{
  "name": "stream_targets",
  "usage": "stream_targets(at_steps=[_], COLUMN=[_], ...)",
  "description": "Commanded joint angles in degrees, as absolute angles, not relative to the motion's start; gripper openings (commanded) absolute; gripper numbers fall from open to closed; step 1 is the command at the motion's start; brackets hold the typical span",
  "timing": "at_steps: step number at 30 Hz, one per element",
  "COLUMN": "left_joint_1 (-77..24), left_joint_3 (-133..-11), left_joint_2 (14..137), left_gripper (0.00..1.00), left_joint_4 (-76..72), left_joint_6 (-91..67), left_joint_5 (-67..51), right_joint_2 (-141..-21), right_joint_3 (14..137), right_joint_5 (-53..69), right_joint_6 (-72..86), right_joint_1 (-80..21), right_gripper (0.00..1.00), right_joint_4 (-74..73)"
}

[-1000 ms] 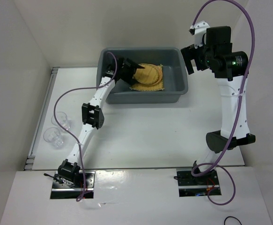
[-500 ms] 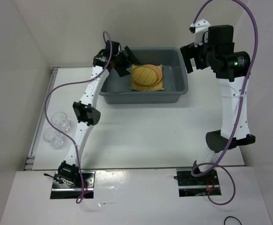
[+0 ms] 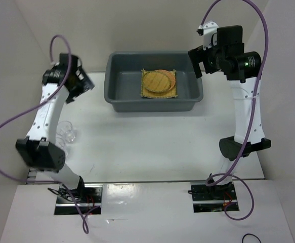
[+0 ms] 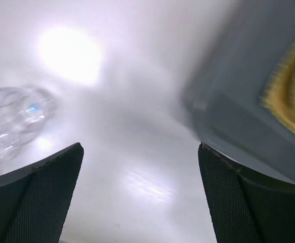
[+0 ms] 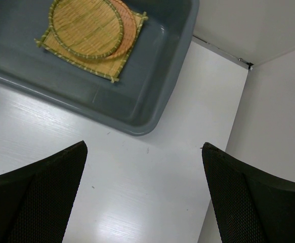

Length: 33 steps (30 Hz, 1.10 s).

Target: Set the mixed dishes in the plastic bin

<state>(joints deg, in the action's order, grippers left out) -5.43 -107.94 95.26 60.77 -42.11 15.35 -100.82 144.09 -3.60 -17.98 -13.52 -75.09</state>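
The plastic bin (image 3: 152, 105) stands at the back middle of the table. In it lies the square yellow mat (image 3: 162, 93), with the yellow-tan disc (image 3: 155, 81) on it and the orange-brown disc (image 3: 171, 78) showing from under that. My left gripper (image 3: 82, 83) is open and empty, raised over the table left of the bin. A clear glass cup (image 3: 69, 133) stands at the left, partly behind my left arm; it is blurred in the left wrist view (image 4: 13, 114). My right gripper (image 3: 194, 62) is open and empty, above the bin's right end.
The right wrist view shows the bin's corner (image 5: 152, 96), the mat (image 5: 118, 65), both discs (image 5: 86, 23) and the white side wall (image 5: 274, 126) close on the right. The left wrist view shows the bin's corner (image 4: 238, 116). A white wall stands behind my left arm.
My left gripper has pulled out of the bin and swung far left, leaving the yellow-tan disc on the mat. My right gripper has shifted slightly left.
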Motion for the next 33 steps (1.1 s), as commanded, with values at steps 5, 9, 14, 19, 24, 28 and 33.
stream_targets(at_steps=[5,9,14,19,24,28,33], left_joint_1=[5.0,8.3,9.8,11.9,13.2,13.2,13.2], left_joint_3=[-80.5,-73.5,-68.6,-66.7,-66.7,-67.2,-70.7], left_joint_2=[83.8,83.5,87.1,88.4,92.8,94.2,90.3], left_gripper=[1.00,1.00,1.00,1.00,0.99,0.96,0.92], left_joint_4=[50.5,45.8,42.6,39.7,38.6,38.1,39.4], left_joint_6=[-41.8,-40.6,-39.3,-37.5,-35.7,-35.7,-35.7], left_joint_5=[12.6,9.4,8.9,8.3,8.3,6.1,3.2], right_joint_2=[-98.6,-97.5,-96.4,-94.1,-92.4,-91.3,-90.8], right_joint_3=[142.9,141.8,140.7,137.5,136.1,135.0,134.4], right_joint_5=[-3.2,-3.7,-4.8,-5.4,-6.4,-6.4,-6.4], right_joint_6=[-17.4,-17.4,-17.4,-17.4,-17.4,-17.4,-17.4], right_joint_1=[-14.2,-14.2,-14.2,-14.2,-14.2,-14.2,-14.2], right_gripper=[0.98,0.98,0.98,0.98,0.98,0.98,0.98], right_joint_4=[-74.5,-74.5,-74.5,-74.5,-74.5,-74.5,-74.5])
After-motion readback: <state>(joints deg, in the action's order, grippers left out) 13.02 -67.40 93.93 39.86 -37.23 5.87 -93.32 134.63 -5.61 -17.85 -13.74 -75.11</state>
